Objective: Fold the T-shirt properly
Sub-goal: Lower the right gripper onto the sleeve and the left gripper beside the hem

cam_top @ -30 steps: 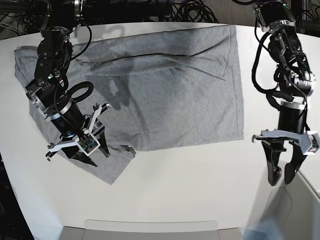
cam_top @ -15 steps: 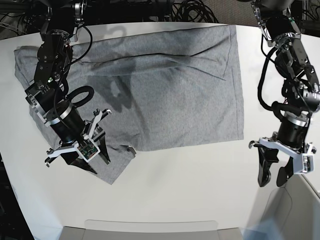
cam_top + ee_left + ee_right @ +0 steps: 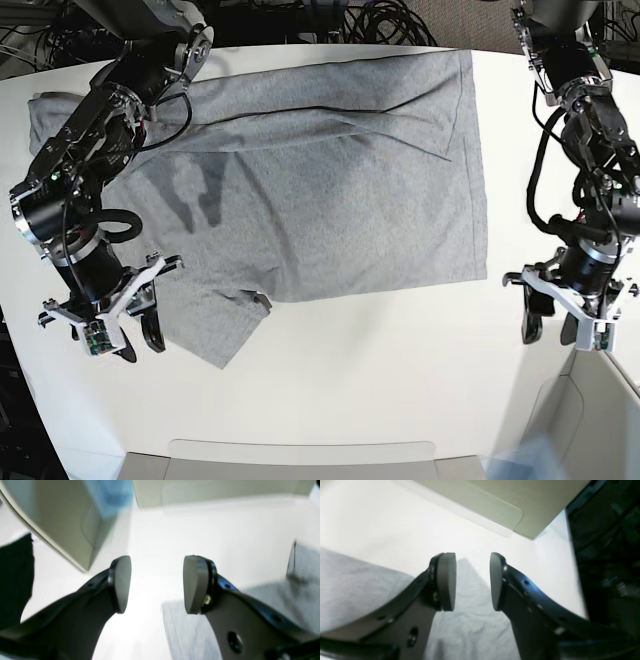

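Observation:
The heather-grey T-shirt (image 3: 330,170) lies spread flat on the white table (image 3: 400,380), plain side up, with no lettering showing. One sleeve (image 3: 215,325) points toward the front left. My right gripper (image 3: 140,342) is open and empty just left of that sleeve; in the right wrist view (image 3: 472,581) the sleeve cloth (image 3: 470,622) lies under the jaws. My left gripper (image 3: 548,330) is open and empty over bare table right of the shirt's front right corner (image 3: 480,270). In the left wrist view (image 3: 157,585) grey cloth (image 3: 295,600) lies behind the right finger.
A beige bin (image 3: 600,420) stands at the front right, close to my left gripper, and also shows in the left wrist view (image 3: 62,517). A translucent tray (image 3: 300,460) sits at the front edge. Dark cables (image 3: 380,20) run behind the table.
My right arm has swung left and forward, taking the open gripper from on top of the sleeve to its left side. My left gripper has turned and shifted slightly back, still open.

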